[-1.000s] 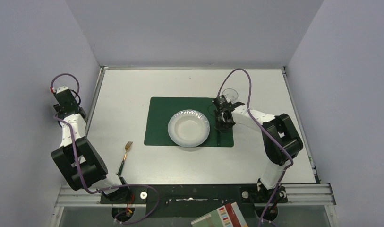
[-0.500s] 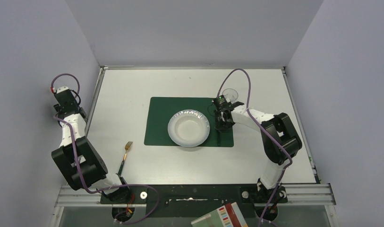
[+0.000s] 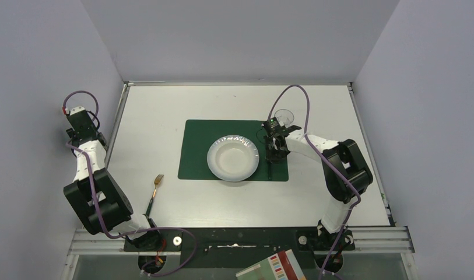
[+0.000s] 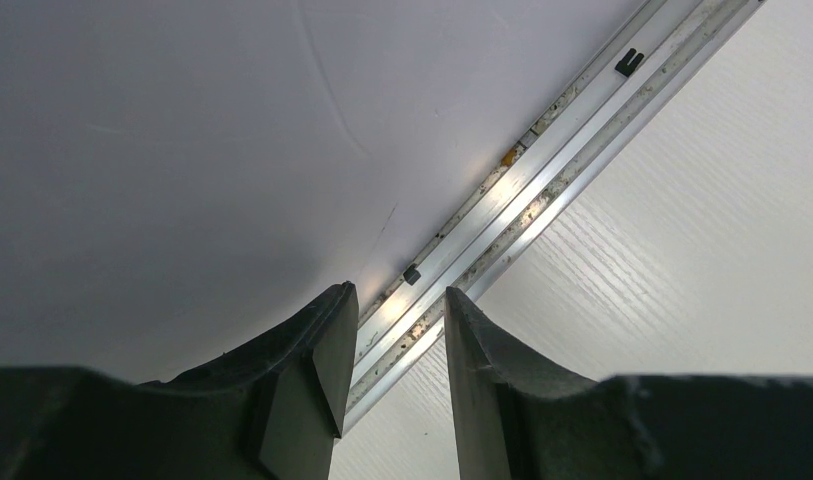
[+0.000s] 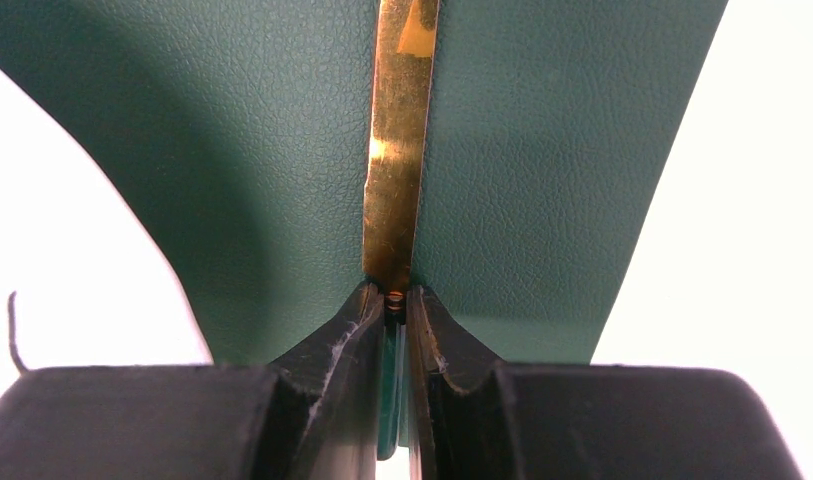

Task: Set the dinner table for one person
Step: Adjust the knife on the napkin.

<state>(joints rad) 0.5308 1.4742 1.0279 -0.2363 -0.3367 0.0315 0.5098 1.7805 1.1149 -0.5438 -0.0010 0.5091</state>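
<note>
**Overhead and wrist views.** The dinner table [image 3: 153, 111], a white top with a thin metal rim, carries a dark green placemat [image 3: 193, 151] near its centre. A white bowl [image 3: 233, 158] sits on the mat. The right gripper [image 5: 394, 300] is clamped on a flat gold utensil blade [image 5: 400, 150] over the mat's right strip, just beside the bowl (contact with the mat cannot be told). A clear glass [image 3: 284, 116] stands just beyond the mat's far right corner. A gold-headed fork [image 3: 155, 189] lies on the bare table, left of the mat. The left gripper [image 4: 392, 310], fingers parted and holding nothing, hangs at the table's left rim.
</note>
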